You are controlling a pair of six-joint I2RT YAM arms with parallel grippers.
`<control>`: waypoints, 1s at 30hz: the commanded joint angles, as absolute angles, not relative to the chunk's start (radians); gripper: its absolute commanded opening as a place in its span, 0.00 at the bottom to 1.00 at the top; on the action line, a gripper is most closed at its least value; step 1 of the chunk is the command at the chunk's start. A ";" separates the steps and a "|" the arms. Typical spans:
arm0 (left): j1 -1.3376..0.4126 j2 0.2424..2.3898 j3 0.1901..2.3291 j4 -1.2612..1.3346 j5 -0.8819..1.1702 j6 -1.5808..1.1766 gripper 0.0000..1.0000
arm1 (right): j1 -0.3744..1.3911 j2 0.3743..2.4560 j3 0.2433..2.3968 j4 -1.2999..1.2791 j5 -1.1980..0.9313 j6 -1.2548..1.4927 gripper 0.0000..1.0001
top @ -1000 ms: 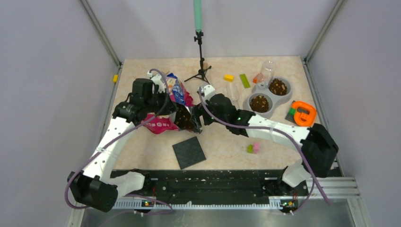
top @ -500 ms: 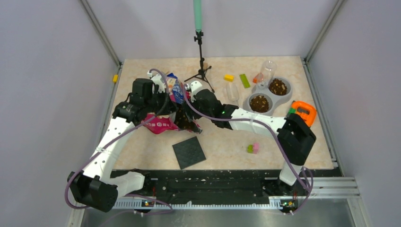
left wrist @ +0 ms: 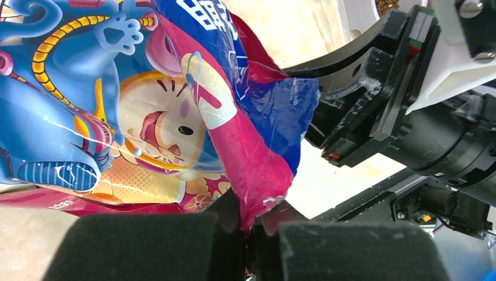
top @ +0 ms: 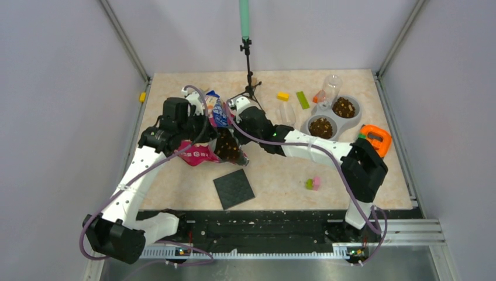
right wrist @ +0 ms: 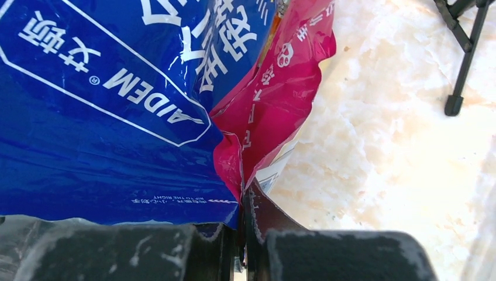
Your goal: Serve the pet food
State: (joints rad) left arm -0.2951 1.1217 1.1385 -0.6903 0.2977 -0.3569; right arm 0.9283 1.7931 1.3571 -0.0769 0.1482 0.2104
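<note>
The glossy pink-and-blue pet food bag lies on the table's left half, its open mouth showing brown kibble. My left gripper is shut on a pink edge of the bag. My right gripper is shut on another pink-and-blue edge of the bag. In the top view the two grippers meet over the bag, left gripper and right gripper. A grey double bowl at the right holds two brown heaps of pet food.
A black tripod stands just behind the bag. A black square mat lies in front of it. A clear cup, a clear bottle, yellow and green blocks, small blocks and an orange tool lie to the right.
My right arm swung left and back to the bag's upper edge, and its jaws went from open to shut on that edge. The left arm and bag barely moved.
</note>
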 commanded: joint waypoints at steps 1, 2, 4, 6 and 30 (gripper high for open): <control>-0.296 1.054 1.212 -0.620 0.335 -0.327 0.00 | 0.899 1.684 1.440 -0.133 0.241 0.213 0.00; -0.296 1.058 1.226 -0.627 0.334 -0.315 0.00 | 0.890 1.668 1.467 -0.179 0.243 0.229 0.00; -0.296 1.069 1.262 -0.643 0.346 -0.291 0.00 | 0.873 1.660 1.537 -0.294 0.245 0.265 0.00; -0.296 1.087 1.310 -0.667 0.369 -0.264 0.13 | 0.853 1.668 1.620 -0.411 0.241 0.311 0.00; -0.334 0.722 0.982 -0.524 0.519 0.133 0.80 | 0.645 1.885 2.273 -1.123 0.090 0.508 0.00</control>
